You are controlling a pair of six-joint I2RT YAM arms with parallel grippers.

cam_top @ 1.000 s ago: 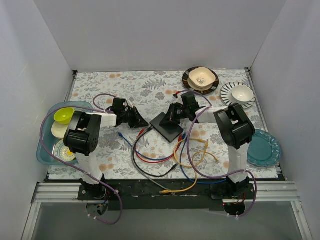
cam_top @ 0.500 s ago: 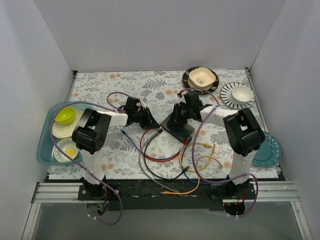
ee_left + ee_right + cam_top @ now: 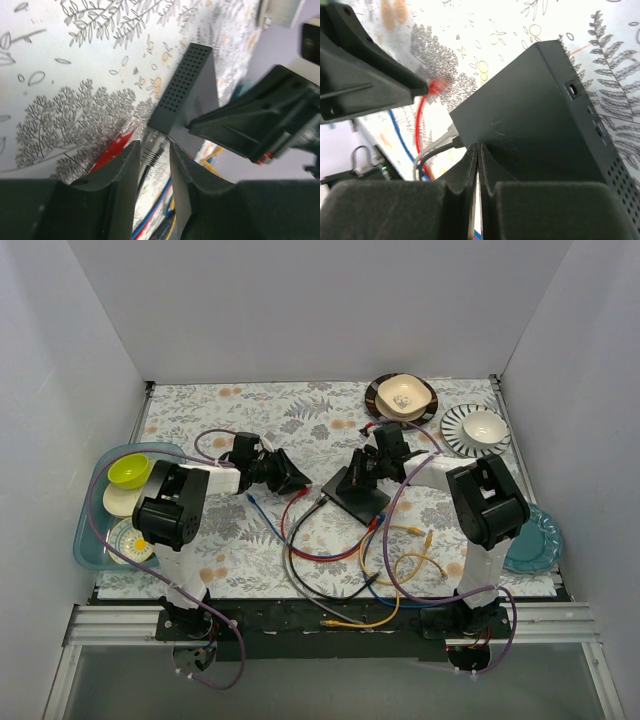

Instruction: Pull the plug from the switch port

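Note:
The switch (image 3: 356, 493) is a flat dark box on the floral cloth; it also shows in the left wrist view (image 3: 192, 85) and the right wrist view (image 3: 530, 115). My right gripper (image 3: 364, 476) (image 3: 478, 147) is shut and empty, its tips resting on the switch's top near the socket edge. My left gripper (image 3: 292, 477) (image 3: 154, 146) is open with a narrow gap, just left of the switch. A grey plug (image 3: 151, 153) (image 3: 446, 137) and a black one sit in the sockets. A red plug (image 3: 119, 146) (image 3: 435, 86) lies blurred outside my left finger, off the switch.
Loose red, blue, yellow and grey cables (image 3: 395, 555) sprawl in front of the switch. A teal tray (image 3: 88, 545) with a green bowl and plates stands at the left. Bowls on plates (image 3: 402, 397) (image 3: 478, 428) are at the back right, a teal plate (image 3: 530, 537) at the right edge.
The switch and my right gripper shifted right a second ago and now hold still. My left gripper reached up to the switch, then drew back slightly left; the red cable moved.

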